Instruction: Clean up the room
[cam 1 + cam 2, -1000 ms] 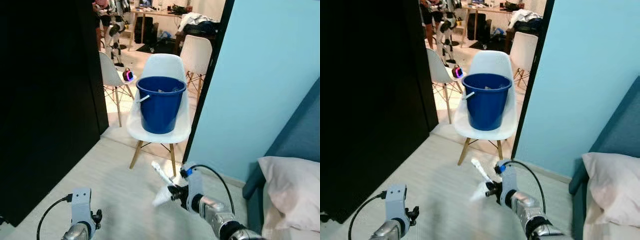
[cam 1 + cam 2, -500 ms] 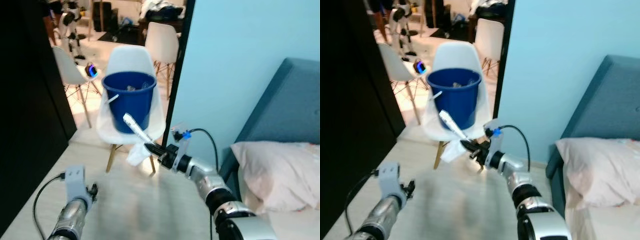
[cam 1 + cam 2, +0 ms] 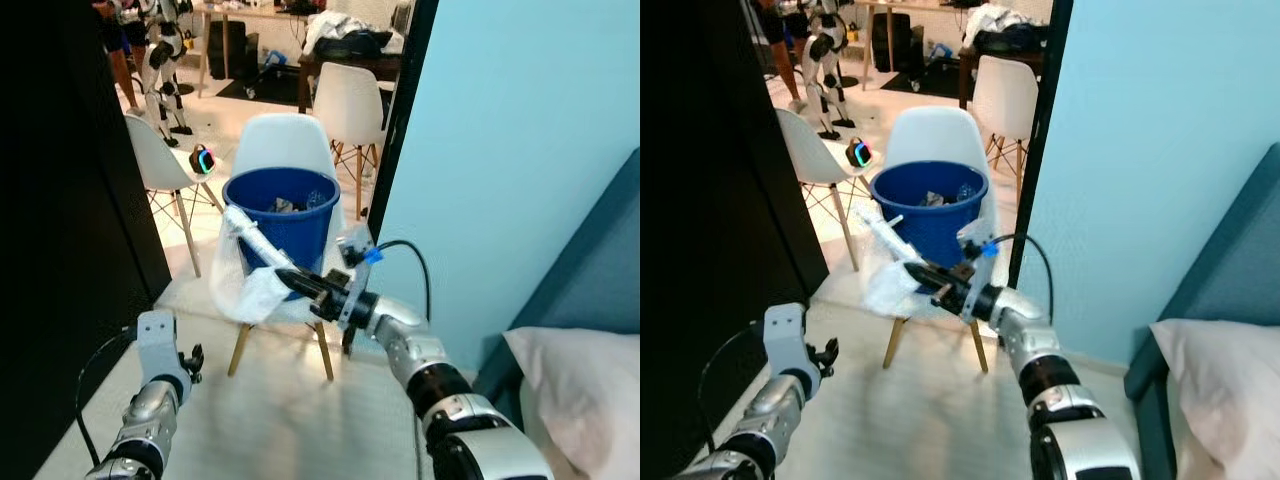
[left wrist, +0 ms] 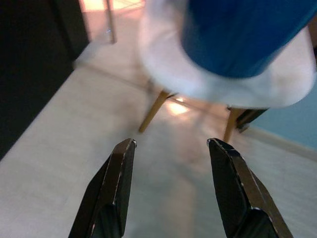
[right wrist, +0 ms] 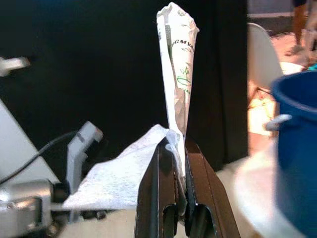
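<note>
Right pincer [image 3: 290,277] clenched on a white wrapper [image 3: 243,232] and a crumpled tissue [image 3: 250,294]. Wrapper sticks up and away from the fingertips; tissue droops below them. In the right wrist view the wrapper [image 5: 177,94] is pinched between the two fingers [image 5: 157,198], green print on it, tissue [image 5: 119,176] spilling to one side.

Half a second ago the held trash sat lower against the bucket's front; now the wrapper tip reaches rim height, just beside the blue bucket [image 3: 283,230], at its near-left edge. The whole view has shifted as well, so the camera moved.

Bucket stands on the seat of a white chair [image 3: 290,145] in the doorway. Some crumpled bits lie inside it; cannot tell what they are.

Left pincer [image 4: 171,191] released, fingers spread, low over the pale floor [image 3: 270,420], well apart from the chair.
</note>
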